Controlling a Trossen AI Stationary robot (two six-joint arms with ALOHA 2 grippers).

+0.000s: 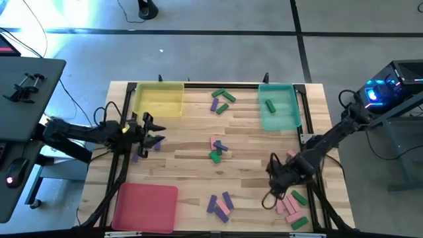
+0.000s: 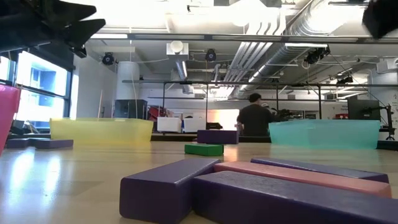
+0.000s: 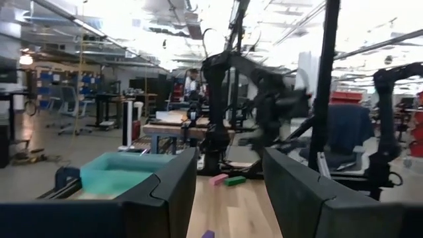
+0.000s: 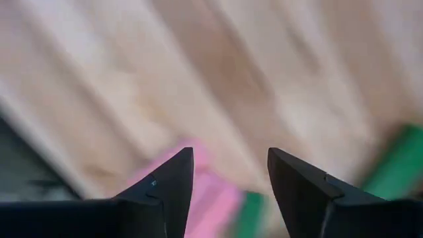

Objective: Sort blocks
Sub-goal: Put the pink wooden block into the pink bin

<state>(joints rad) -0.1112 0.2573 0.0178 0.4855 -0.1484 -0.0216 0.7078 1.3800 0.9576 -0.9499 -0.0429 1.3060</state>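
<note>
Green, pink and purple blocks lie scattered on the wooden table: a group at the far middle [image 1: 221, 99], a cluster at the centre [image 1: 217, 149], some at the near middle [image 1: 220, 203], and a pink and green pile at the near right [image 1: 291, 206]. One green block [image 1: 269, 106] lies in the teal tray [image 1: 289, 119]. My left gripper [image 1: 157, 130] hovers open at the table's left side, pointing level toward the right; purple blocks [image 1: 139, 153] lie just near of it. My right gripper [image 4: 230, 155] hangs open above the near-right pile, pointing down, with nothing between its fingers.
A yellow tray [image 1: 158, 100] stands at the far left and a red tray [image 1: 145, 206] at the near left corner. A dark frame [image 1: 218, 84] runs around the table's edges. Beyond the table a person [image 2: 255, 119] stands in the room.
</note>
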